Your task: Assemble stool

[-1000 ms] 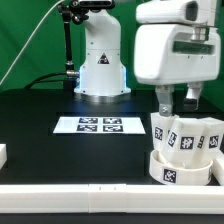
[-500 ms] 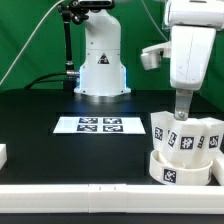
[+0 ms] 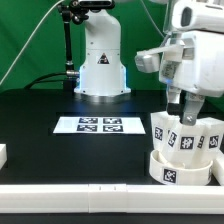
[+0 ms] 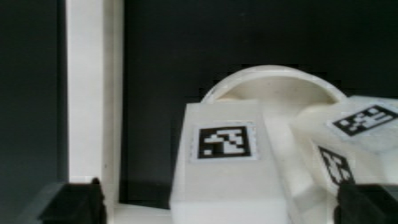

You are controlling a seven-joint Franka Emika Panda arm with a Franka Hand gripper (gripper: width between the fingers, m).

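Note:
The stool's parts are clustered at the exterior view's right. Several short white tagged legs (image 3: 186,137) stand close together, just behind the low round seat (image 3: 178,168). My gripper (image 3: 181,112) points down right over the legs' tops, open, holding nothing. In the wrist view one leg (image 4: 228,160) with a square tag fills the space between my dark fingertips (image 4: 80,205), and my gripper (image 4: 228,208) is spread wider than that leg. A second tagged leg (image 4: 365,125) lies beside it, and a rounded white rim (image 4: 276,82), probably the seat, shows beyond.
The marker board (image 3: 100,125) lies flat mid-table before the robot base (image 3: 100,60). A long white bar (image 3: 90,192) edges the front of the table, and a bar (image 4: 89,90) also shows in the wrist view. A small white block (image 3: 3,155) sits at the left edge.
The hand has turned about its wrist and tilted, ending with the fingers over the legs. The jaws stayed open; the stool parts have not moved.

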